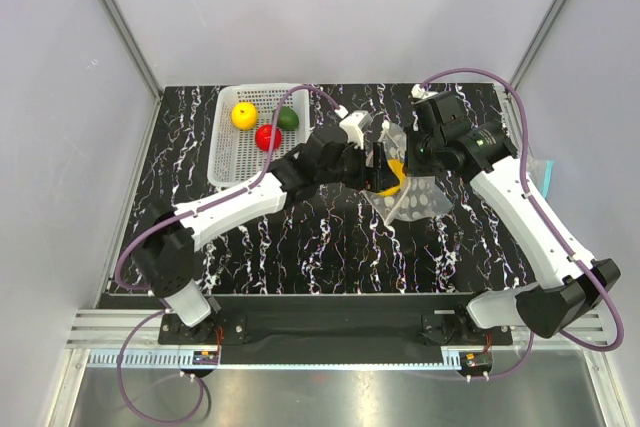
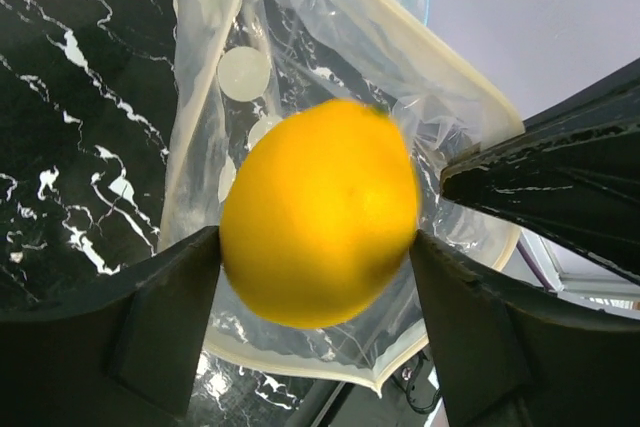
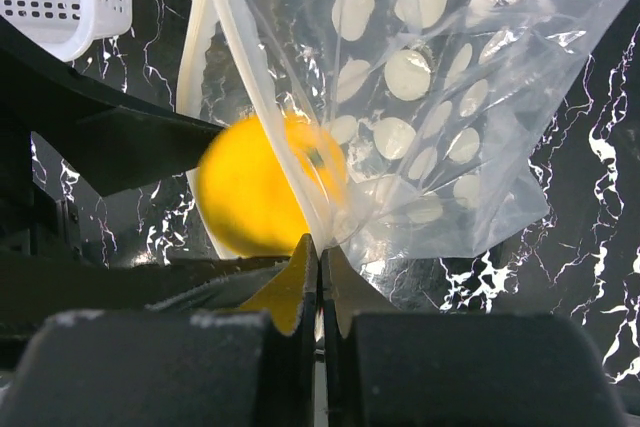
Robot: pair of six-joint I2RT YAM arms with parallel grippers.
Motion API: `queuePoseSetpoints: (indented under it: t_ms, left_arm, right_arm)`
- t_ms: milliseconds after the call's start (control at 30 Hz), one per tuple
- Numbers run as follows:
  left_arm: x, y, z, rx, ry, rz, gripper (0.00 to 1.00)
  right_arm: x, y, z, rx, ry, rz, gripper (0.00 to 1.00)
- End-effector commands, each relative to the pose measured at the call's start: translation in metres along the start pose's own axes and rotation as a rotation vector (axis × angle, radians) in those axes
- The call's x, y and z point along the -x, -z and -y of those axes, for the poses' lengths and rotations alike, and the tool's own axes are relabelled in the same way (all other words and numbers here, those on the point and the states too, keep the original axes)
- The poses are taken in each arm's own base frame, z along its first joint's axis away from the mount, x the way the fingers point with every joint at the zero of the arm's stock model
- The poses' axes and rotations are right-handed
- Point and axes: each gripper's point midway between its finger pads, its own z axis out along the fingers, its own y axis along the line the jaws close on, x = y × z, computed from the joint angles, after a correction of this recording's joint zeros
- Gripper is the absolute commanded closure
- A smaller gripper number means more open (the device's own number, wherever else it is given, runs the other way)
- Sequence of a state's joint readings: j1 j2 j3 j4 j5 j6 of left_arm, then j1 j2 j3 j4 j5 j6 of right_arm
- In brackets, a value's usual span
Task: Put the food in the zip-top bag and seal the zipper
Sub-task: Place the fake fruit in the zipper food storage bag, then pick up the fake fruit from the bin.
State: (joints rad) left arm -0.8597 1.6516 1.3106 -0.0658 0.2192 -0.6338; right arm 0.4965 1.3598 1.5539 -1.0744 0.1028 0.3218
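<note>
Left wrist: round yellow fruit (image 2: 318, 212) before clear dotted bag (image 2: 300, 37).

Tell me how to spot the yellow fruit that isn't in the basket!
Look at the middle of the black marbled table, where a clear dotted bag is held open. At its mouth, the left gripper releases a yellow fruit. The other yellow fruit sits in the white basket, untouched.
</note>
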Motion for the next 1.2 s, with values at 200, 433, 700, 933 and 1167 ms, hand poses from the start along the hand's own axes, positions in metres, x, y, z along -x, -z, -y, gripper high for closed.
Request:
queuePoseSetpoints:
  t_ms: [200,433,700,933,1167]
  left_arm:
    - [0.020,0.015,0.018,-0.015,-0.072,0.029,0.01]
    - [0.030,0.049,0.027,-0.044,-0.121,0.019,0.02]
    - [0.076,0.120,-0.061,0.150,-0.123,0.119,0.01]
    - [0.096,0.156,-0.193,0.611,-0.115,0.148,0.01]
    - [0.106,0.152,-0.281,0.778,-0.025,0.098,0.01]
  right_arm:
    - [0.011,0.012,-0.005,0.030,-0.014,0.072,1.00]
    - [0.003,0.004,0.001,0.000,-0.013,0.056,1.00]
    - [-0.003,-0.001,0.002,0.005,-0.017,0.052,1.00]
    - [-0.002,0.000,0.001,0.008,-0.009,0.048,1.00]
    - [-0.003,0.002,0.002,0.010,0.005,0.042,1.00]
